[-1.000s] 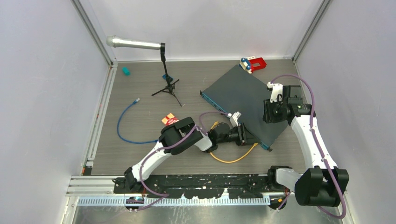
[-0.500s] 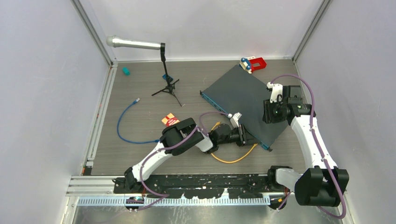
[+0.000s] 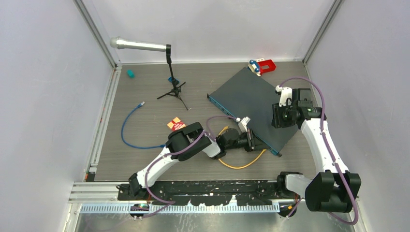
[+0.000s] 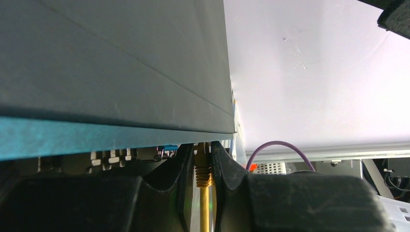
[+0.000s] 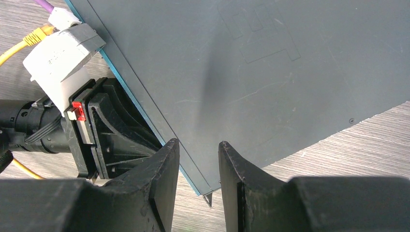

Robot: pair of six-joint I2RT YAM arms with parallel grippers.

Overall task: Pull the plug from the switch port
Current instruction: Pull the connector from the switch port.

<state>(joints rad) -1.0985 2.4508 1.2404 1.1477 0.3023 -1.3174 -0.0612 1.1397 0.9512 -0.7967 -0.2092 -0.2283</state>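
The switch (image 3: 256, 104) is a flat dark grey box lying at an angle on the table, with a thin blue front edge (image 4: 96, 137). The yellow plug (image 4: 203, 166) sits at a port near the right end of that edge, and its yellow cable (image 3: 241, 166) loops toward the near side. My left gripper (image 3: 252, 140) is shut on the plug, one finger on each side (image 4: 202, 159). My right gripper (image 5: 198, 145) is open and empty. It stands over the switch's top (image 5: 270, 72) near its near corner, and I cannot tell whether it touches.
A microphone on a small tripod (image 3: 171, 82) stands at the back left. A loose blue cable (image 3: 128, 130) lies at left and a small red and yellow packet (image 3: 176, 124) by my left arm. A red and white tool (image 3: 262, 65) lies behind the switch, and a teal bit (image 3: 130, 73) at far left.
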